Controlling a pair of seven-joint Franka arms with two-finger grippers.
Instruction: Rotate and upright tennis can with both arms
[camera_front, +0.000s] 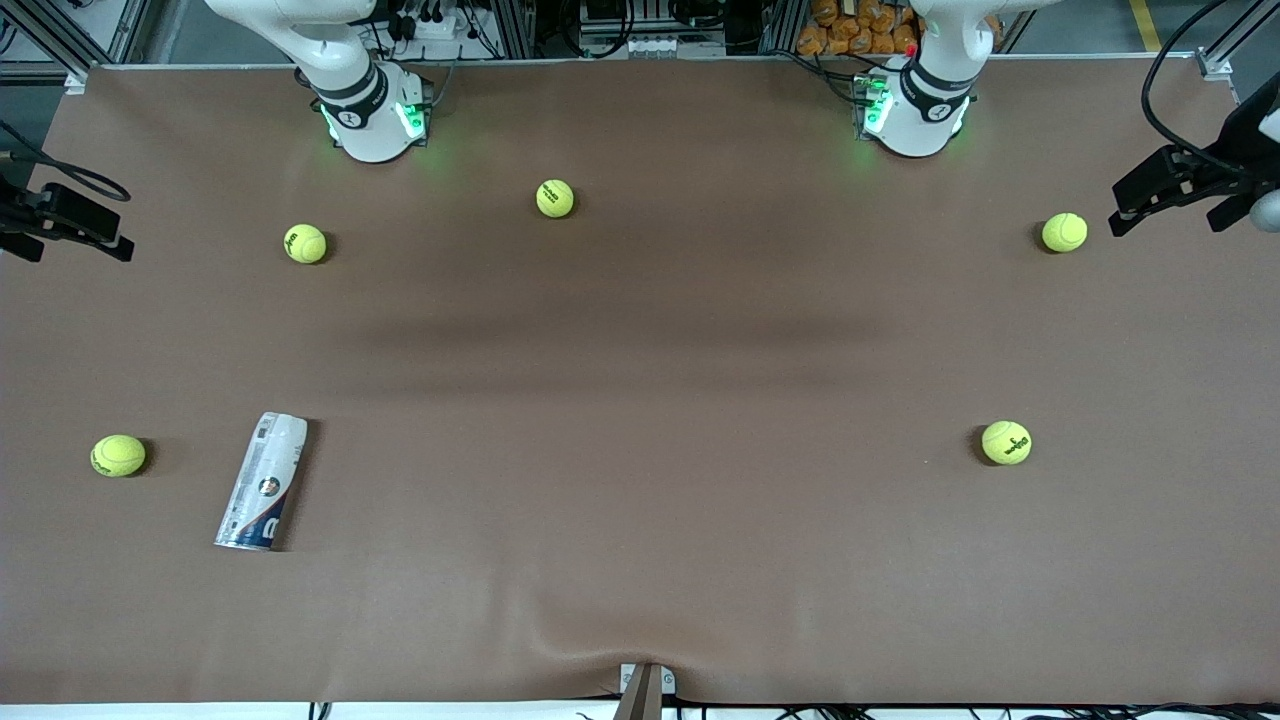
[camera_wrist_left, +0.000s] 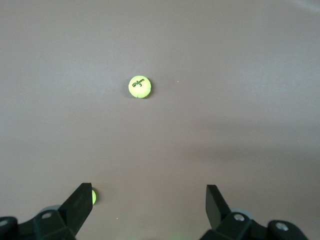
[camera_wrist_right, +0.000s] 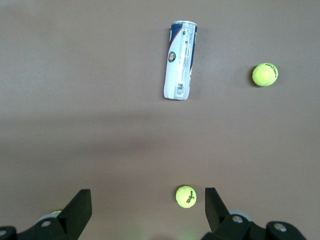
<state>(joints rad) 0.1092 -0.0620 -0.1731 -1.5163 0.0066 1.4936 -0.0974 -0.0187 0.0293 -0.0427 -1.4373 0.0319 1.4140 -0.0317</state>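
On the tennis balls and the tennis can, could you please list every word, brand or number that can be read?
"Wilson" above "3": on the tennis ball centred in the left wrist view.
Dark brand print on the other tennis balls: "Wilson" on the one between the gripper fingers in the right wrist view, too small to read on the rest.
Round emblem and small print on the tennis can lying on its side: too blurred to read.
Large white character on the can's dark-blue band: only partly visible, not readable.

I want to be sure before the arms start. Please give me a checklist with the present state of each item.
1. Tennis can lying on its side, free to reach: ok.
2. Nearest tennis ball apart from the can: ok.
3. Left gripper fingers open, holding nothing: ok.
4. Right gripper fingers open, holding nothing: ok.
5. Can uprighted: not ok.
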